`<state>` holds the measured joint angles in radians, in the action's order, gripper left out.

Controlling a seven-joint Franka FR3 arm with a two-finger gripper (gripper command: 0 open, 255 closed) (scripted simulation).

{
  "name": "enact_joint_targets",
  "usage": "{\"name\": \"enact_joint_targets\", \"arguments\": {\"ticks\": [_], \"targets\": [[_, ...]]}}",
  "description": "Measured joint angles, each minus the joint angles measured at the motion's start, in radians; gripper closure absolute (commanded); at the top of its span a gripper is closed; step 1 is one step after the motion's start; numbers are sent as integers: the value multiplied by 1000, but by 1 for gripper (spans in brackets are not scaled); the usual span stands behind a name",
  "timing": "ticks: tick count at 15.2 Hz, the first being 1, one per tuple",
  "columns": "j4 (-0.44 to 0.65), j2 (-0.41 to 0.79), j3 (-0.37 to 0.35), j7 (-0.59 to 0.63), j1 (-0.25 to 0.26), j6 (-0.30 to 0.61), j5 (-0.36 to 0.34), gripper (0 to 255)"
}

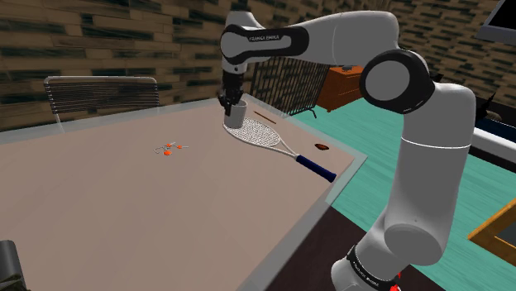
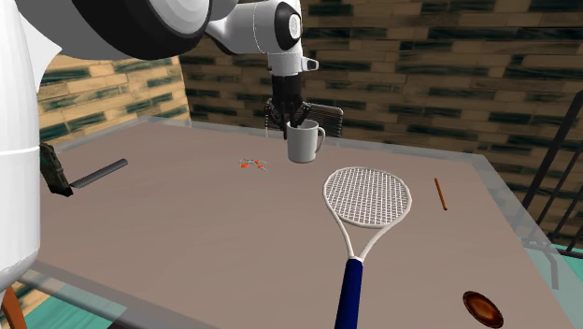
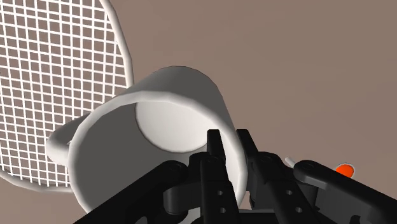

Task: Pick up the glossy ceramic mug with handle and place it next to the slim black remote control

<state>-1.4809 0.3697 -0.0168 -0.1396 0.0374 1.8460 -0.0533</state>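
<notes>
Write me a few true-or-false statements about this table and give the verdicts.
1. The jaws clasp the wall of the white mug. True.
2. The mug stands next to the black remote. False: the remote lies far from it, toward the second exterior view's left.
3. The racket has a blue handle. True.
4. The mug lies tipped on its side. False: it is upright, by the racket's head.
</notes>
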Motion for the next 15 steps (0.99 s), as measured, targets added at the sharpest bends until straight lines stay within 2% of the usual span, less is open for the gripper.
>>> {"name": "enact_joint_targets", "arguments": {"ticks": [10, 15], "targets": [[138, 4, 0, -7, 1, -134, 1, 255], [68, -39, -25, 73, 54, -111, -6, 255]]}}
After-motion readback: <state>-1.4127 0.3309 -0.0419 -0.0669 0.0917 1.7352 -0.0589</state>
